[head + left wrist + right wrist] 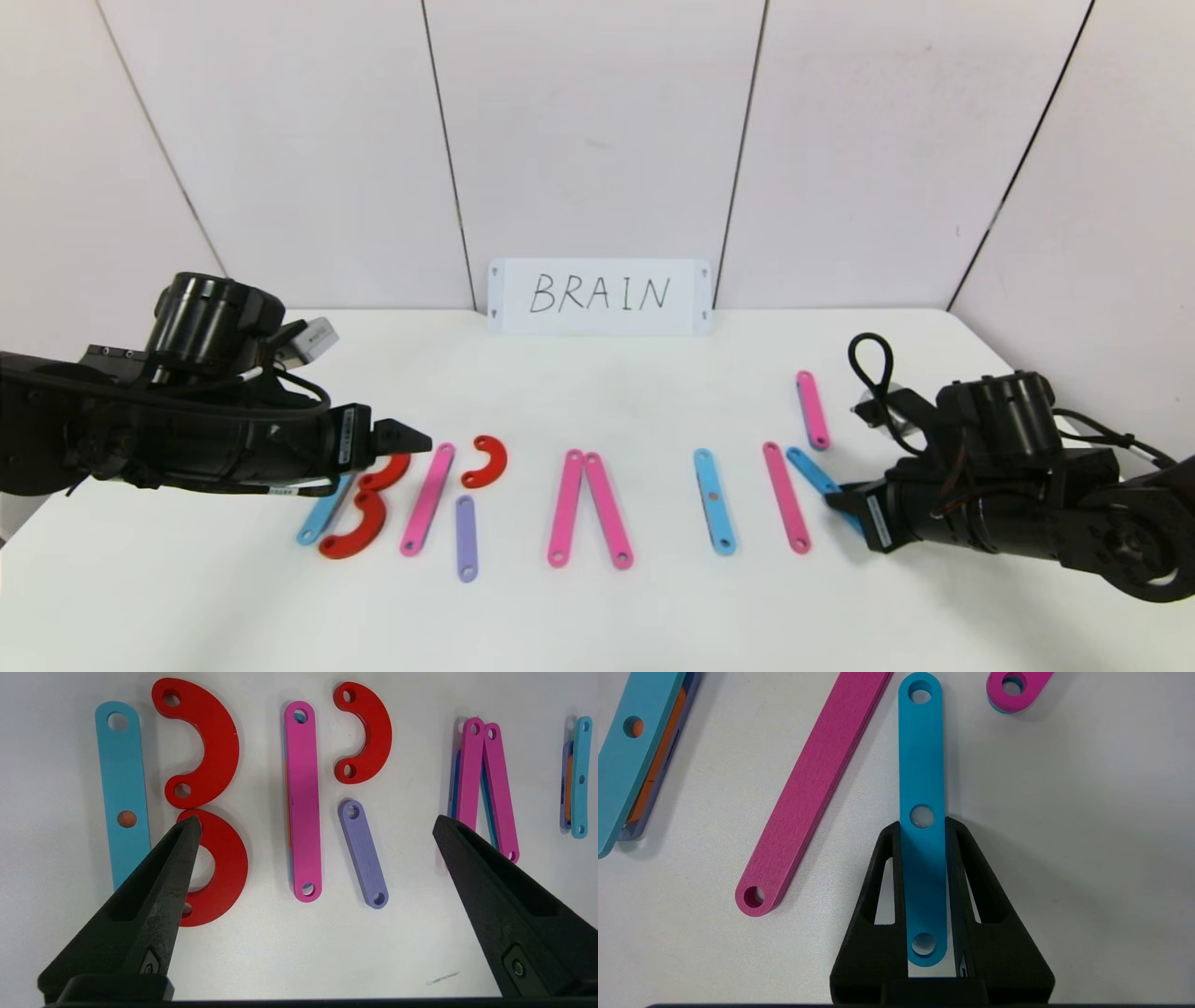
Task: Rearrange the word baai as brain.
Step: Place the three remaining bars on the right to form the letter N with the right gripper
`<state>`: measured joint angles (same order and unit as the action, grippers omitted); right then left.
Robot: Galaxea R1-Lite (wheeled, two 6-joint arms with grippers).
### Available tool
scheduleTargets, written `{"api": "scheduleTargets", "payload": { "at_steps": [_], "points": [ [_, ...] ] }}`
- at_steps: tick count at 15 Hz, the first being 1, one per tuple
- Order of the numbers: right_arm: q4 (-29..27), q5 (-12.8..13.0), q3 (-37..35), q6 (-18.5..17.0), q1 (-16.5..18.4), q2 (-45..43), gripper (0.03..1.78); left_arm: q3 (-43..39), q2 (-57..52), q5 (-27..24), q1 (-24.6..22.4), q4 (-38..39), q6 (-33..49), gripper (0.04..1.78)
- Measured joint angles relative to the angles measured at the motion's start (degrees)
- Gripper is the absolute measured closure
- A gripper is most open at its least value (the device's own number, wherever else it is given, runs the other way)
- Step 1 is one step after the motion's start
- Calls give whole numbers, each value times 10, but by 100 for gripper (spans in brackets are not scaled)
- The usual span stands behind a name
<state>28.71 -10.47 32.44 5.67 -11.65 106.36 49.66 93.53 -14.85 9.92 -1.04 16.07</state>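
Observation:
The strip letters lie in a row across the white table (597, 616). At the left are a light-blue bar (120, 788) and two red curves (205, 742), then a pink bar (302, 802), a red curve (369, 732) and a short lilac bar (363, 854). My left gripper (411, 437) hovers open over these, holding nothing. Two pink bars (588, 509) form a peak in the middle, and a light-blue bar (714, 502) lies to their right. My right gripper (923, 826) is shut on a slanted light-blue bar (921, 765), low at the table, beside a pink bar (812, 793).
A white card (599, 295) with handwritten "BRAIN" leans on the back wall. Another pink bar (812, 411) lies farther back on the right, close to the right arm. White wall panels close the table at the back and sides.

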Motion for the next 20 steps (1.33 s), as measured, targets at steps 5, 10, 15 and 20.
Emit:
{"api": "scheduleTargets", "payload": {
  "at_steps": [5, 10, 15, 20],
  "points": [
    [23, 0, -6, 1, 0, 3, 152, 0, 0, 0, 0, 0, 0, 8],
    [30, 1, -7, 1, 2, 6, 142, 0, 0, 0, 0, 0, 0, 8],
    [30, 2, -7, 1, 5, 5, 71, -1, 0, -1, 0, 0, 0, 8],
    [39, -1, -8, -1, 13, -3, 13, -2, 0, -1, 2, -1, 0, 8]
  ]
}}
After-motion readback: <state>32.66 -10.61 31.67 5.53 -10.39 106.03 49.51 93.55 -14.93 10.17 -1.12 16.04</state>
